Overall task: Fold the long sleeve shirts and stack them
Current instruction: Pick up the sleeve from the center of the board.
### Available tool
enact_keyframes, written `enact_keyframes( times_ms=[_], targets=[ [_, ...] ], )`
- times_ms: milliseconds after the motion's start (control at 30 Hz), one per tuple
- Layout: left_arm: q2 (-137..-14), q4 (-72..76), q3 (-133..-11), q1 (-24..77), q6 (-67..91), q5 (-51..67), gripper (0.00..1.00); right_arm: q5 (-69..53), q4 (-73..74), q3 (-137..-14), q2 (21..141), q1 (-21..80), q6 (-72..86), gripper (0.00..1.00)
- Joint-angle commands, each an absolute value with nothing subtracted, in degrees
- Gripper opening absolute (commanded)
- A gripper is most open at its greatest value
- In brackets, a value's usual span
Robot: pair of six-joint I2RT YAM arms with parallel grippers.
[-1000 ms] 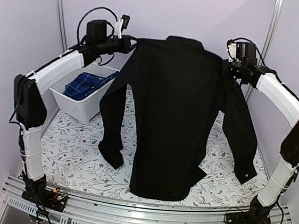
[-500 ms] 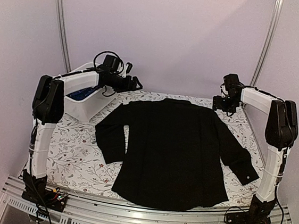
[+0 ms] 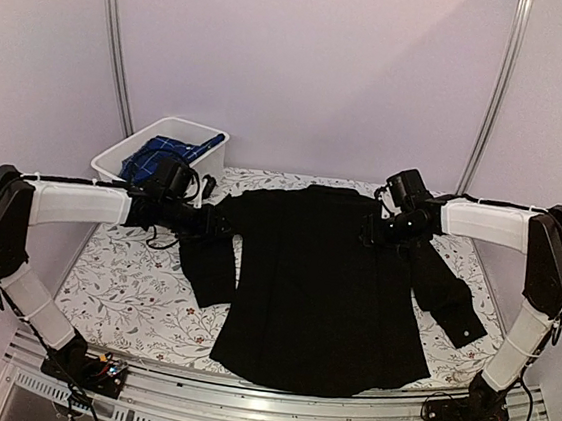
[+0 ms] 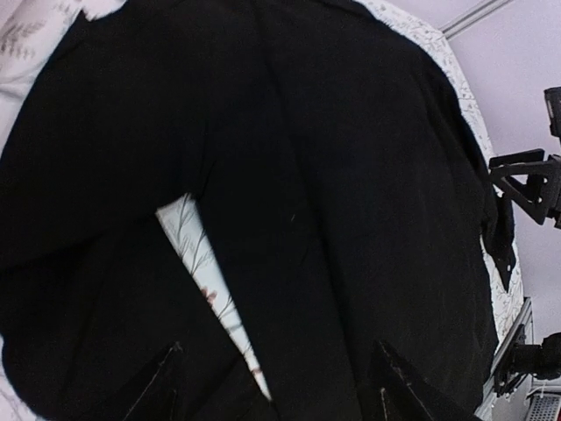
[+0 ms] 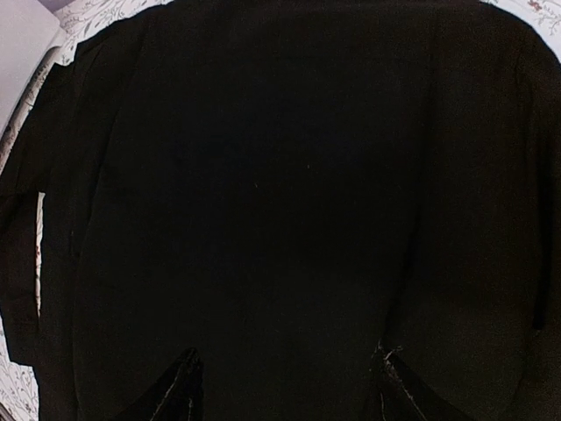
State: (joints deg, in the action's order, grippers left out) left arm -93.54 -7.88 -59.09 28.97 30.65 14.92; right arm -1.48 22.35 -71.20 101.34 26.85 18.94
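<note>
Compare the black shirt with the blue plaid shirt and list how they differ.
Colour: the black shirt is plain, the blue plaid shirt is checked.
Place: the black shirt lies on the table, the blue plaid shirt sits in the white tub.
Pose: the black shirt is spread flat with its sleeves out, the blue plaid shirt is bunched up.
Shared: neither is folded yet.

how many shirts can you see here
2. The black shirt lies spread flat on the table. The blue plaid shirt is bunched in the white tub at the far left. The tub could hide more underneath.
</note>
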Motion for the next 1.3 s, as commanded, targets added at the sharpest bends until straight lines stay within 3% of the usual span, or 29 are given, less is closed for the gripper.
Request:
enact_keyframes(
  times_ms=[0, 300, 867, 1000, 1167, 1267],
  targets=[
    [-84.5, -5.3, -49.3, 29.7, 36.3, 11.5, 0.69, -2.7, 18.6, -68.7, 102.4, 26.3, 21.9, 0.62],
    [-77.8, -7.1, -36.4, 30.4, 41.9, 6.0, 0.61, -0.3, 18.9, -69.4, 106.1, 29.8, 22.1, 0.6],
    [-85.3, -8.9, -36.9, 38.8, 46.0, -4.6, 0.61, 7.2, 21.1, -76.4, 110.3, 44.9, 22.5, 0.59],
    [-87.1, -6.2, -36.9, 39.8, 46.0, -4.8, 0.48, 7.4, 21.2, -79.5, 111.8, 47.2, 22.4, 0.59],
    [-86.1, -5.1, -37.1, 39.8, 44.2, -4.8, 0.14, 7.2, 20.7, -84.4, 113.5, 51.1, 21.6, 0.59],
    [-82.5, -4.6, -37.8, 39.9, 41.9, -3.4, 0.01, 7.4, 19.7, -87.1, 115.0, 54.2, 20.0, 0.59]
  ],
)
